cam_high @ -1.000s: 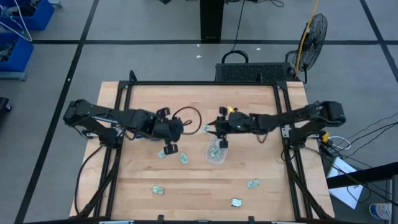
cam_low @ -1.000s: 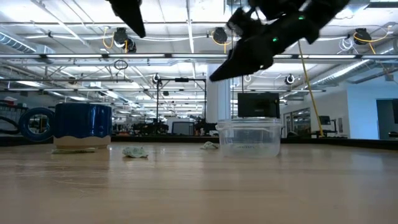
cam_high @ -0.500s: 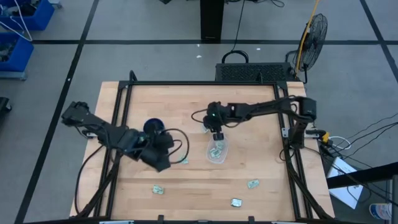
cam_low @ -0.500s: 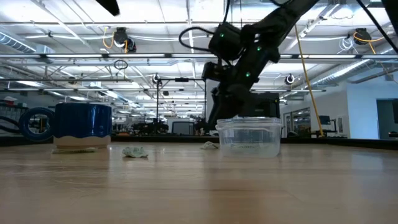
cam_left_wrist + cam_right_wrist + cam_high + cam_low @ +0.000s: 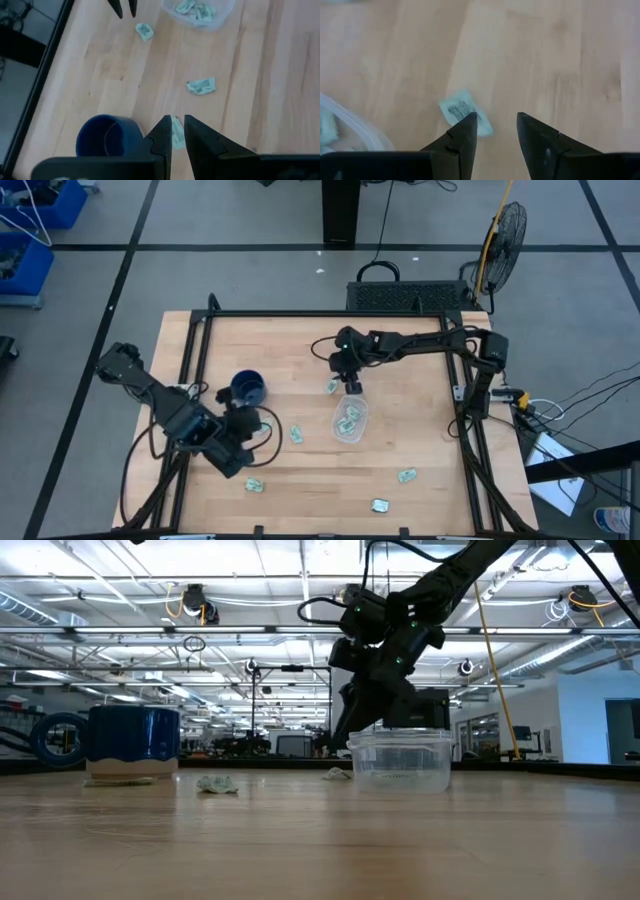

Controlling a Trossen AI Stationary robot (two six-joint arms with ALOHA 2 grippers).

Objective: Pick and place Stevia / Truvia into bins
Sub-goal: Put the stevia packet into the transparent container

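The clear tub (image 5: 350, 421) stands mid-table with several pale green packets inside (image 5: 196, 9). Loose packets lie flat on the wood: one just beyond the tub (image 5: 333, 387), two between the mug and the tub (image 5: 265, 427) (image 5: 296, 434), and others near the table's near edge (image 5: 255, 484) (image 5: 406, 475). My right gripper (image 5: 350, 385) (image 5: 496, 125) points down, open, above the packet beyond the tub (image 5: 462, 110), which shows beside one fingertip. My left gripper (image 5: 177, 127) hangs high over the table's left part, open by a narrow gap. A packet on the table (image 5: 176, 134) shows through that gap.
A dark blue mug (image 5: 247, 389) stands left of the tub, close to my left gripper (image 5: 250, 438). The low view shows the mug (image 5: 133, 743), the tub (image 5: 400, 760) and my right gripper (image 5: 342, 738) behind the tub. Bare wood lies right of the tub.
My right gripper has turned from slanting down over the tub to pointing more steeply down, and has moved a little toward the far edge, over the packet there. My left arm has drawn back from beside the mug toward the table's near left corner. No packet has moved.
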